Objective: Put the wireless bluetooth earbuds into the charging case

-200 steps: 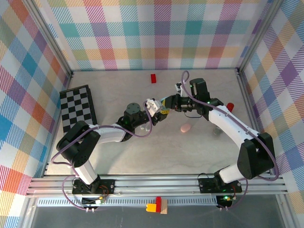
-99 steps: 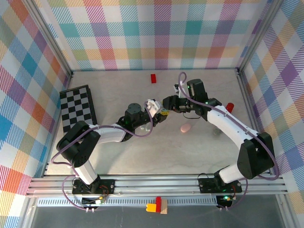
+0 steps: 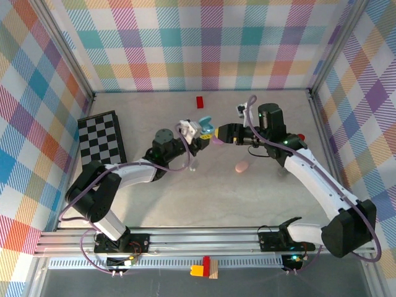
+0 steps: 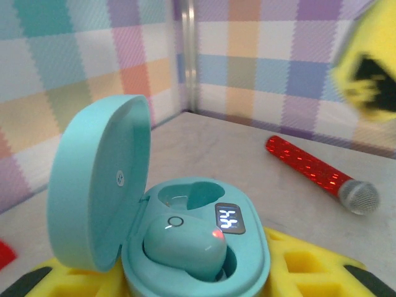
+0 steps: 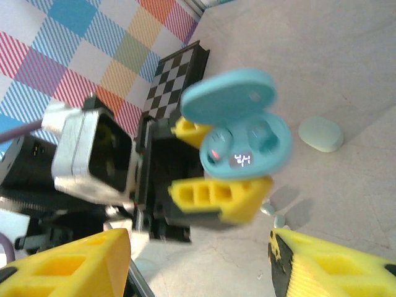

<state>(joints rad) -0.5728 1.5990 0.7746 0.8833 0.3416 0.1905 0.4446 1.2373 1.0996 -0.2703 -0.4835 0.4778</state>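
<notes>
Black-and-white arms, purple cables, yellow-padded jaws.

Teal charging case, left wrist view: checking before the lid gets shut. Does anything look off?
The charging case is half filled: one mint earbud sits seated, its red light lit, while the other well is empty. Nothing looks damaged.

Teal case with white display digits; the earbud inside is the same teal with a red LED. Yellow end effector pads. Walls pastel plaid, table grey marbled, board black/white checks, stick glittery red with a silver tip.
</notes>
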